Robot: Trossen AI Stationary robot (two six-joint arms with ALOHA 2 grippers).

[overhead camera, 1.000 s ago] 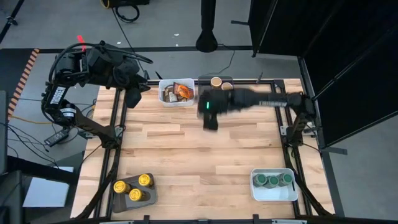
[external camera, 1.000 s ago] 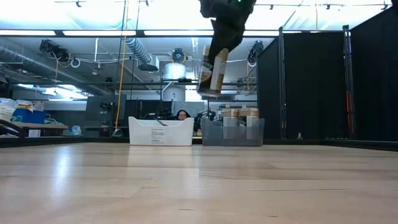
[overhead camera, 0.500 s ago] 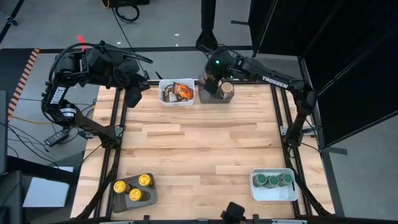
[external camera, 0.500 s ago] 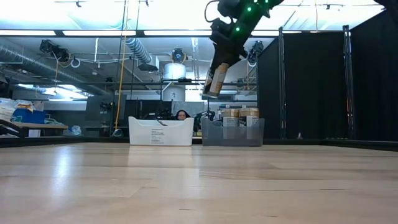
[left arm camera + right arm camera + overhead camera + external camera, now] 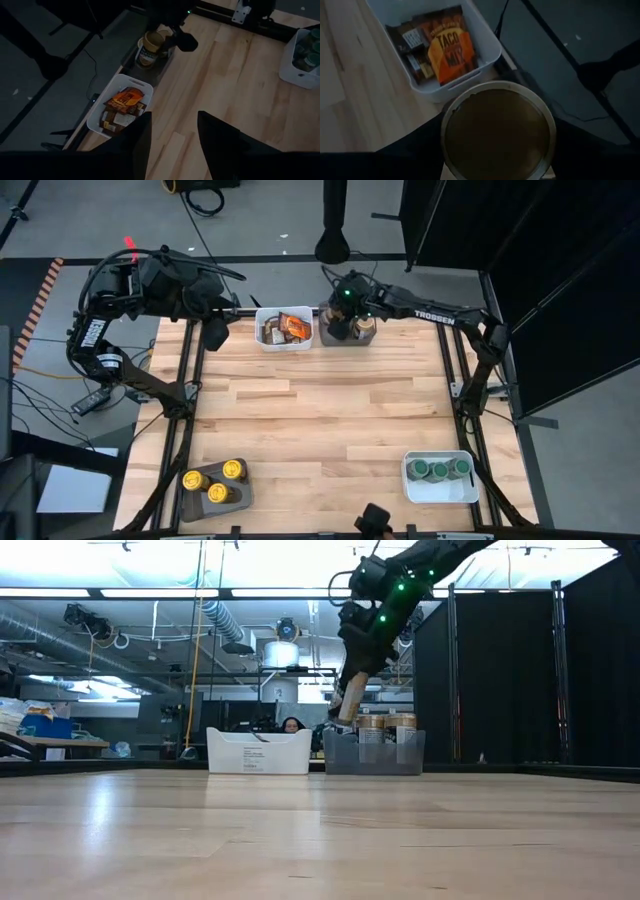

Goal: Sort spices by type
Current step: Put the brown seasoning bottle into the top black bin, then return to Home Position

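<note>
- Near the table's (image 5: 320,400) front edge, three yellow-lidded jars (image 5: 211,480) are seen in a dark tray (image 5: 190,502) at the left corner, and three green-lidded jars (image 5: 439,470) in a white tray (image 5: 438,494) at the right corner.
- The middle of the table is left bare between these and the far trays.
- At the far edge, orange and brown packets (image 5: 288,326) are held in a white bin (image 5: 283,345), with a grey tray (image 5: 373,755) just beside it on the right.
- A tan-lidded jar (image 5: 349,698) is grasped, tilted, by the right pincer (image 5: 343,320) over the grey tray, where two more tan-lidded jars (image 5: 387,726) are stood upright.
- The left pincer (image 5: 172,132) is held above the table's far left corner, its fingers parted on nothing.
- Beyond the table, a person (image 5: 293,724) is seen in the room.
</note>
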